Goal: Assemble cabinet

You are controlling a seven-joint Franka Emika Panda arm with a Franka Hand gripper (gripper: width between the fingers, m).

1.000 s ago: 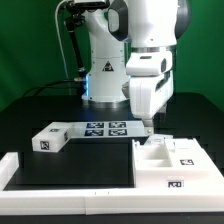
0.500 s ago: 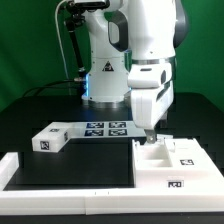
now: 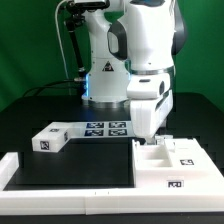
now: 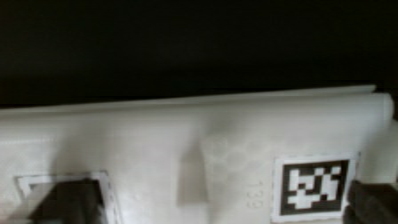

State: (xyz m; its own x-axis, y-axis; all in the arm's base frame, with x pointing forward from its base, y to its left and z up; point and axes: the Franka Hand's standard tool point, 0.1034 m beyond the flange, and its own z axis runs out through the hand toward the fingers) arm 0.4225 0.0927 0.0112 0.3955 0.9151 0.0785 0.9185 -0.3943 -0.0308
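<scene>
The white cabinet body (image 3: 172,162) lies at the exterior view's right, with tags on its front and top. A separate white tagged block (image 3: 50,139) lies at the exterior view's left. My gripper (image 3: 147,137) hangs straight down at the cabinet body's far-left corner, fingertips at its top edge. In the wrist view a white cabinet panel (image 4: 196,130) with a tag (image 4: 320,186) fills the lower half of the picture. My gripper (image 4: 222,205) is open there: one dark finger (image 4: 63,200) stands on each side, and the panel lies behind the gap. Whether the fingers touch it is unclear.
The marker board (image 3: 105,128) lies flat behind the gripper, in front of the robot base. A low white rail (image 3: 60,178) runs along the front of the black table. Green backdrop panels stand at both sides.
The arm's wrist has straightened and lowered slightly toward the cabinet body. The parts on the table have not moved.
</scene>
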